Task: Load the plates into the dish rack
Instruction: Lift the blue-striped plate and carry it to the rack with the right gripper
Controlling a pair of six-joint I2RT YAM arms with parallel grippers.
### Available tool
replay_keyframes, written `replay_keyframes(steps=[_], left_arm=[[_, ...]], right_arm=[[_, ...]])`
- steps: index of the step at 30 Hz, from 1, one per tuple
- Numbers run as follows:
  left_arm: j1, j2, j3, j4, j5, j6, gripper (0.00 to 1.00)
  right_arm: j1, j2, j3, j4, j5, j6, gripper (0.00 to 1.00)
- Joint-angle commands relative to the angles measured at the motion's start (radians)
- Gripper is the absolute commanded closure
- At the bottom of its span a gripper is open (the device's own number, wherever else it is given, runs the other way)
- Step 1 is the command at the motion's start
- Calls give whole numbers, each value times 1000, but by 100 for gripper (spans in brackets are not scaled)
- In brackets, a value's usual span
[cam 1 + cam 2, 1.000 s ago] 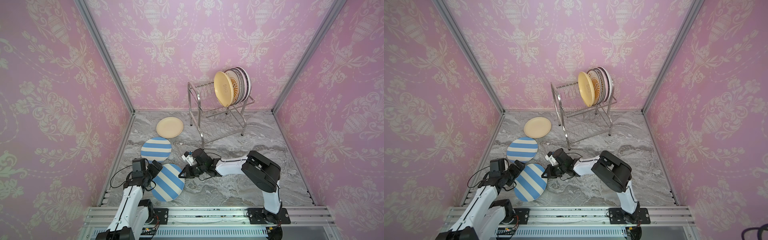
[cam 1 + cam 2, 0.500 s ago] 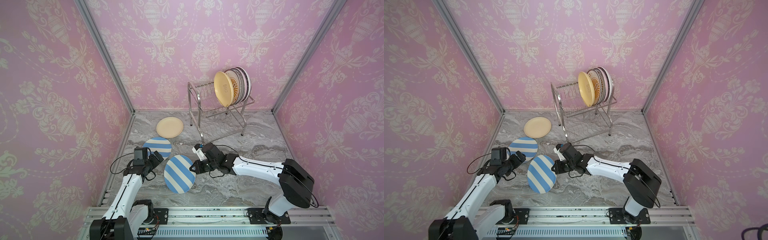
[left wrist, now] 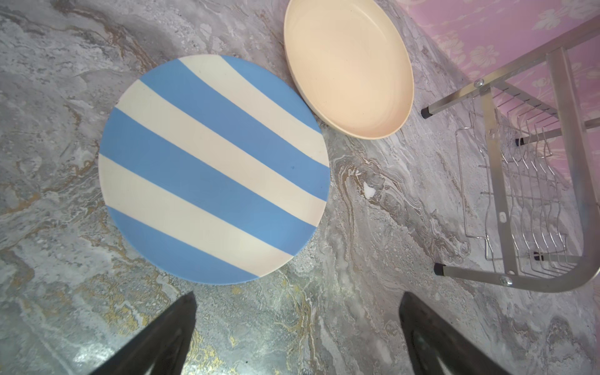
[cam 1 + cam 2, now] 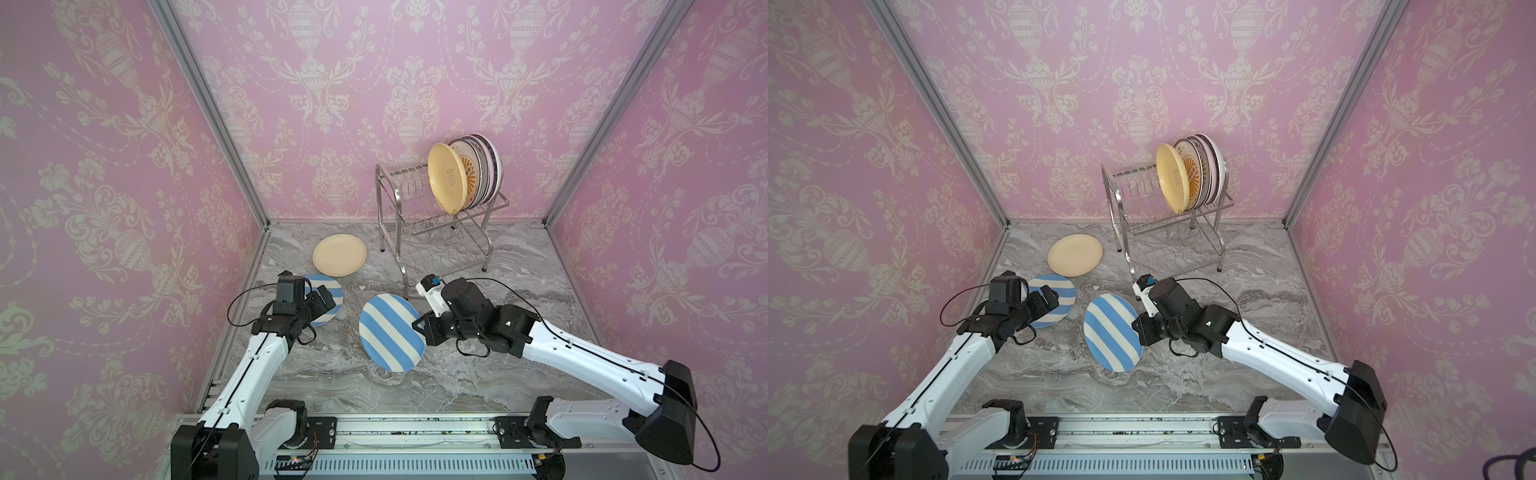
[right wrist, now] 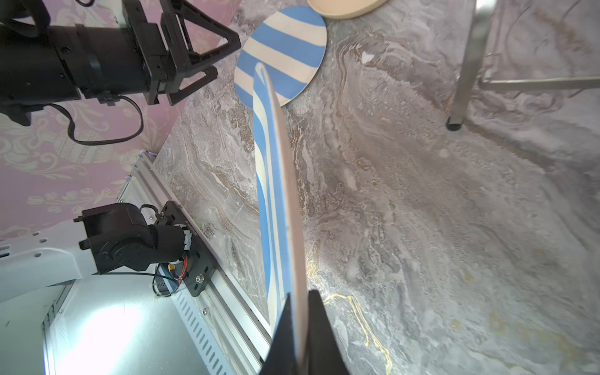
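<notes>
The right gripper (image 4: 417,328) clamped narrowly on the rim of a blue-and-white striped plate (image 4: 390,332) and held it on edge over the middle of the marble-patterned bench (image 4: 519,332), the striped face turned toward the left arm. In the right wrist view the two dark fingers (image 5: 316,328) pinched the plate (image 5: 276,194) from either side, its thin edge running straight away from the camera.

The left gripper (image 4: 322,297) hovered with its fingers spread wide and nothing between them, near the bench's left edge and over the near rim of the second striped plate (image 4: 332,291), which lay flat there. The left wrist view showed that plate (image 3: 211,168) face up just beyond the open fingertips (image 3: 181,318), with bare marble under them.

A cream-yellow plate (image 4: 339,254) lay flat toward the rear left corner, just beside the flat striped one; whether the two rims touched could not be told.

The dish rack (image 4: 440,222) stood at the bench's rear edge, right of the cream plate, its black feet on the marble. On its upper tier a row of plates stood upright at the right-hand end: another cream-yellow plate (image 4: 448,181) in front, a white plate with an orange sunburst (image 4: 471,178) behind it and further rims packed close behind that. The left-hand slots of the upper tier and the lower tier held no plates.
</notes>
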Motion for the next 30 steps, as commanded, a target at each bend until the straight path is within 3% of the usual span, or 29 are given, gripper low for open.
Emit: replay_keyframes(steps=[1,10,15,24,30], left_arm=[[-30,25,65,-14,-40,74,1],[-45,111,105,125,69,89,1],[-82,164,168,131,113,95,1],[-129,154,163,134,169,104,1],[-131,129,148,123,178,97,1]], right_arm=[[-17,-86,105,-121,126,-90,100],[-31,-138,492,-342,292,-229,100],[-55,-91,686,-343,476,-351,100],[-241,116,925,-206,470,-468,100],[-298,287,1033,-128,500,-529,100]])
